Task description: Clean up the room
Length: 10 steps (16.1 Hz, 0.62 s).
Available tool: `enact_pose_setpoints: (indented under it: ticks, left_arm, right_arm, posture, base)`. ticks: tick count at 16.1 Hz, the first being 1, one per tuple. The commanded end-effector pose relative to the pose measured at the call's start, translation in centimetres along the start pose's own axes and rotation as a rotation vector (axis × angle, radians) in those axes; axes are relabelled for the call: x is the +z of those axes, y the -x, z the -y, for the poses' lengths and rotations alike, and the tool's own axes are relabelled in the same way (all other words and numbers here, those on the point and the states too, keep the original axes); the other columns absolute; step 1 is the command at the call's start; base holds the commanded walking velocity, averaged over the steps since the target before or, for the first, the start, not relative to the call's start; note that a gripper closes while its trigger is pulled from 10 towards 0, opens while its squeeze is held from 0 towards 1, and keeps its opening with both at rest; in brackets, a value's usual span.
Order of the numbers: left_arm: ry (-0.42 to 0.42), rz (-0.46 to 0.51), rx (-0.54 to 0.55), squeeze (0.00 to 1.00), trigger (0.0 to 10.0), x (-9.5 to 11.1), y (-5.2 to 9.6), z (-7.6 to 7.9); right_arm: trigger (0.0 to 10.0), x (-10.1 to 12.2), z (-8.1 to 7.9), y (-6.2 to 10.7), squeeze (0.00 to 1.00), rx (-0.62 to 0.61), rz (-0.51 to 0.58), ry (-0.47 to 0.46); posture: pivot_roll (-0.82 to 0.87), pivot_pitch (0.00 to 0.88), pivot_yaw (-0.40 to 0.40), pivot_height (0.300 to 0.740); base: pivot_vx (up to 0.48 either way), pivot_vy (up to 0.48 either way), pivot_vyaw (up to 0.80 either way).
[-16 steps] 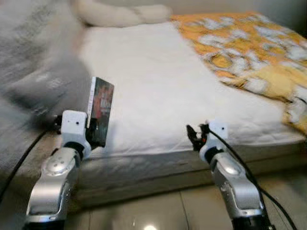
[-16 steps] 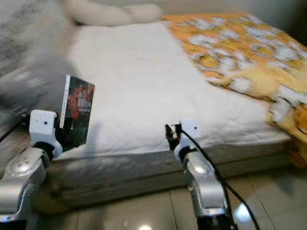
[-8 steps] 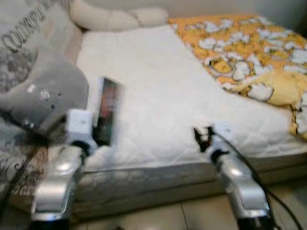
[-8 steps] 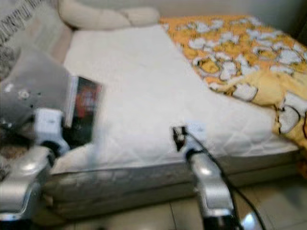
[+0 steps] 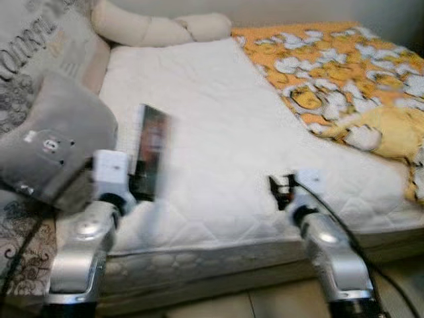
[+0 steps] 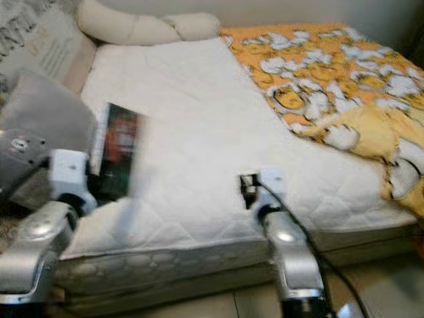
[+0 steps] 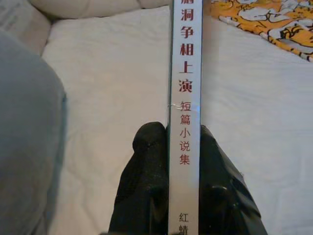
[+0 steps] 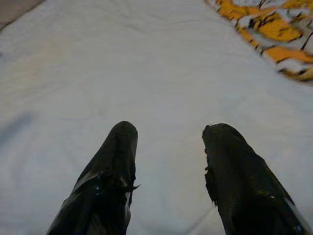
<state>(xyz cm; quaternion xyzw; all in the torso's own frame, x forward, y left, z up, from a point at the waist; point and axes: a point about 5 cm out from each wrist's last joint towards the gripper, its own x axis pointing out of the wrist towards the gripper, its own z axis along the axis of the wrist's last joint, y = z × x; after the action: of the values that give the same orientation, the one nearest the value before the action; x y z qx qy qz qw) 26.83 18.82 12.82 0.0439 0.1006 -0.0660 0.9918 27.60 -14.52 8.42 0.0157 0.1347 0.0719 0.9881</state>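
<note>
Gripping a thin book (image 7: 184,98) by its lower end, the left gripper (image 7: 183,161) is pressing its two black fingers (image 7: 146,181) against the covers, one on each side, so the white spine with red and dark Chinese characters is facing the wrist camera. The top and bottom of the spine are running out of that picture. From the head views the book (image 5: 151,161) is standing upright above the near left part of the bed, its dark cover smeared by motion blur, so the cover art is not readable. The right gripper (image 8: 168,142) is hovering over the near edge of the bed, its two fingers spread apart with nothing between them; a black cable (image 5: 344,238) is trailing down its silver arm. Under both grippers a white quilted mattress (image 5: 212,119) is stretching away, stitched in a diamond pattern. A soft grey cushion (image 5: 50,142) is bulging beside the left arm, partly cut off. A cream bolster pillow (image 5: 159,28) is lying across the head of the bed, and a crumpled orange and white patterned blanket (image 5: 344,79) is covering the far right side
</note>
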Motion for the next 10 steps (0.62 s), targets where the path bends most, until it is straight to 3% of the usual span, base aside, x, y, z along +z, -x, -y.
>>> enact_pose_setpoints:
  ticks: [1, 3, 4, 10]
  left_arm:
    - [-0.017, 0.045, 0.039, 0.00, 10.0, 1.06, 0.20, -1.05]
    - [-0.016, 0.045, 0.040, 0.00, 10.0, 1.07, 0.20, -1.06]
    - [-0.015, 0.045, 0.038, 0.00, 10.0, 1.08, 0.19, -1.03]
    - [-0.020, 0.043, 0.033, 0.00, 10.0, 1.06, 0.16, -0.94]
  right_arm:
    - [10.0, 0.62, -1.05, -0.28, 0.00, 0.043, 0.023, 0.013]
    - [10.0, 0.57, -1.12, -0.29, 0.00, 0.048, 0.015, 0.016]
    - [10.0, 0.54, -1.13, -0.29, 0.00, 0.043, 0.017, 0.014]
    - [10.0, 0.50, -0.83, -0.30, 0.00, 0.023, 0.017, -0.010]
  posture:
    - [-0.04, 0.000, 0.003, 0.740]
    - [-0.04, 0.000, 0.003, 0.740]
    - [-0.04, 0.000, 0.004, 0.740]
    - [-0.04, 0.000, 0.004, 0.740]
  base:
    - [0.337, 0.000, 0.00]
    - [0.336, 0.000, 0.00]
    - [0.330, 0.000, 0.80]
    - [0.336, 0.000, 0.00]
